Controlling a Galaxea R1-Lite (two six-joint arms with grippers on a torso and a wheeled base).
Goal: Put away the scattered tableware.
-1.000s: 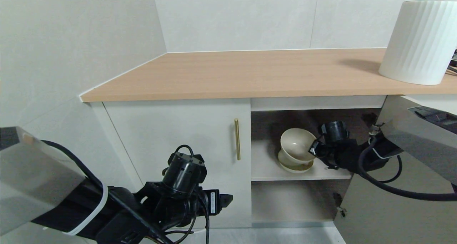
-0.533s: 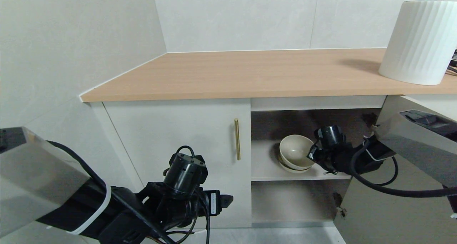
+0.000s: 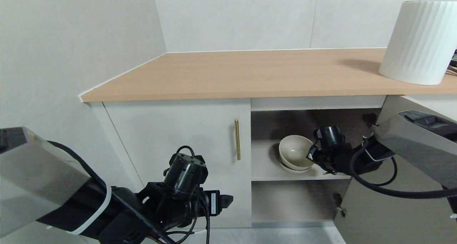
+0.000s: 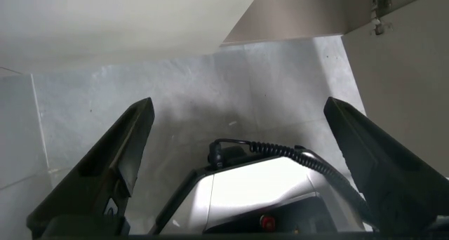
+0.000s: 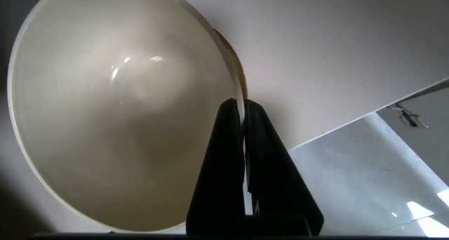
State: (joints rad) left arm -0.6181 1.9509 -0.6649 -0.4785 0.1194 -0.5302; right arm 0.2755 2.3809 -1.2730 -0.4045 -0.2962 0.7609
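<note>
The bowl (image 3: pixel 295 152) is a plain, cream-coloured, glossy piece with a deep rounded well and a thin rim, and a soft highlight shows on its inner wall in the right wrist view (image 5: pixel 119 107). It sits inside the open cabinet on the upper shelf (image 3: pixel 266 165), toward the middle of the opening, nested on a second, flatter dish (image 3: pixel 290 168) of the same pale colour whose edge peeks out beneath it. Its mouth seems tipped a little toward the front of the cabinet. The right claw (image 3: pixel 311 154) has come in from the open-door side and pinches the bowl's rim on its right edge. Seen from its own wrist (image 5: pixel 243 110), the two dark fingers (image 5: pixel 226 138) are drawn almost together, one inside the rim and one outside, with just the thin wall of the bowl between them. The left claw (image 4: pixel 238 107) hangs low in front of the closed cabinet door (image 3: pixel 178 151), well apart from the bowl. Its fingers are spread wide with nothing between them, and pale floor tiles show beyond. Above the cabinet runs the wooden table (image 3: pixel 250 72), with a white ribbed container (image 3: pixel 417 40) standing at its right end.
</note>
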